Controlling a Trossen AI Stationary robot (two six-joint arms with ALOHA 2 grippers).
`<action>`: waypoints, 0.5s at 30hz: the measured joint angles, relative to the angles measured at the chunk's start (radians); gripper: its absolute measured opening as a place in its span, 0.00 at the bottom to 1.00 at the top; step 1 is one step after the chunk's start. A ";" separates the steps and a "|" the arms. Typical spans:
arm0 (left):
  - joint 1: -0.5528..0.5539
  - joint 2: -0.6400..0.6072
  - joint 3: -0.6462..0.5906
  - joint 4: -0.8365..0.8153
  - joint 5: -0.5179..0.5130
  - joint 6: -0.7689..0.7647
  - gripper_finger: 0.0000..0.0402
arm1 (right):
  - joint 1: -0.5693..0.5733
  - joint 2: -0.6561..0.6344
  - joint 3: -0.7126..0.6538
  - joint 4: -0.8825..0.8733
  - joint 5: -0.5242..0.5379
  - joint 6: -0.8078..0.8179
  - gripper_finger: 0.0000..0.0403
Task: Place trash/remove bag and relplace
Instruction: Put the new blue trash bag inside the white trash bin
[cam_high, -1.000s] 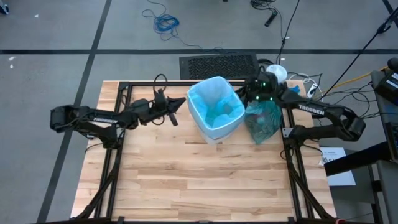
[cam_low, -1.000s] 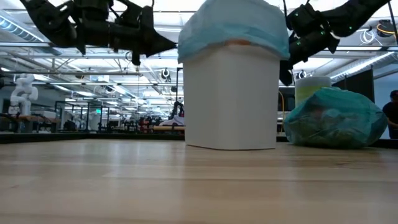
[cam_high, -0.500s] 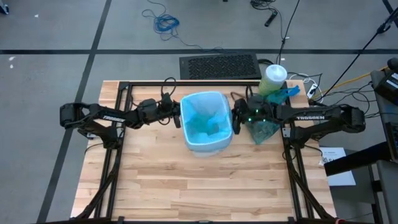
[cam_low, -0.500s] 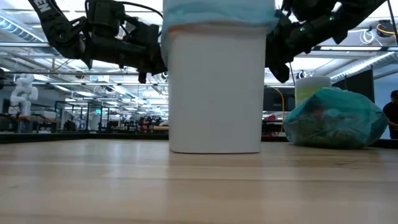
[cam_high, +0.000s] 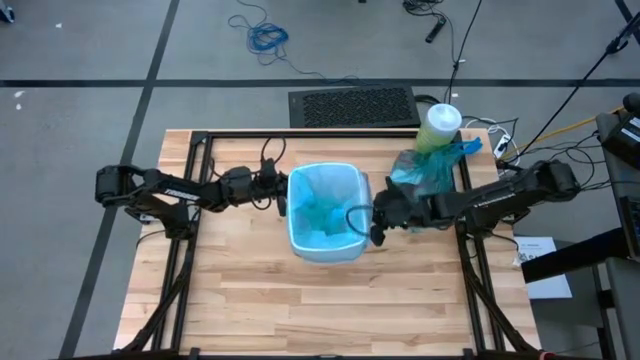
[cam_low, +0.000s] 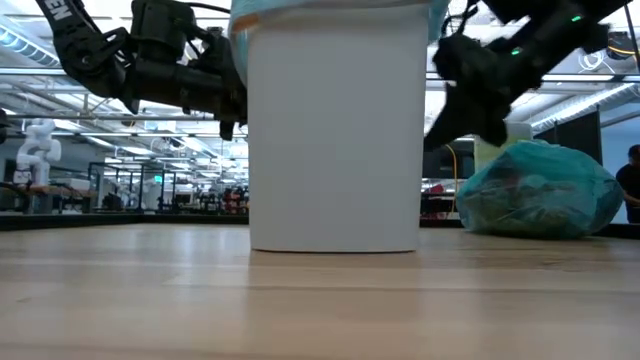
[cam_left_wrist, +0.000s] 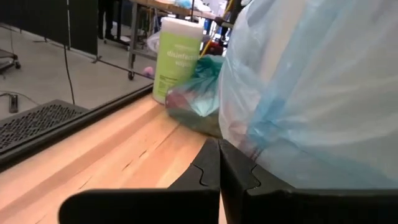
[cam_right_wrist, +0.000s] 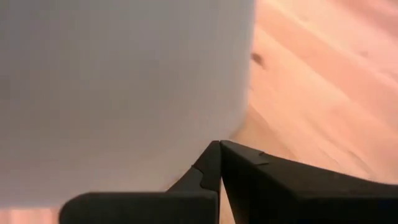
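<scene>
A white bin (cam_low: 335, 130) lined with a pale sky-blue bag (cam_high: 320, 205) stands upright on the table's middle. My left gripper (cam_high: 283, 197) is shut at the bin's left side, just under the rim. My right gripper (cam_high: 376, 228) is shut at the bin's right side, pointing slantwise down. The teal-green bag (cam_high: 425, 172) lies bunched and full on the table at the far right; brownish shapes of the trash show dimly through it (cam_low: 540, 195). My left gripper meets the pale blue bag's folded-over skirt (cam_left_wrist: 249, 134) on the bin's left side with the tips of its shut fingers, coming level from the table's left. My right gripper points its shut fingers at the bin's white wall (cam_right_wrist: 155, 93) from the right, slanting down; whether they touch it I cannot tell.
A tall green canister with a white lid (cam_high: 440, 125) stands at the far right corner behind the teal bag. A black frame rail (cam_high: 300, 133) runs along the table's edges. Bare wood (cam_high: 320, 300) lies toward the near edge.
My right gripper has swung from the far side by the teal bag toward the near edge, along the bin's right side, and has sunk. My left gripper has sunk a little beside the bin's left rim. The bin has slid toward the near left, staying upright.
</scene>
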 joint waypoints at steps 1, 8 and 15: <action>0.000 -0.005 0.000 -0.004 -0.001 0.000 0.00 | 0.024 -0.012 0.000 -0.028 0.049 0.014 0.00; 0.000 -0.046 -0.001 -0.004 -0.003 0.008 0.00 | 0.190 -0.195 0.000 -0.224 0.378 0.096 0.00; 0.001 -0.063 -0.001 -0.008 -0.004 0.009 0.00 | 0.422 -0.417 0.001 -0.184 0.747 -0.069 0.00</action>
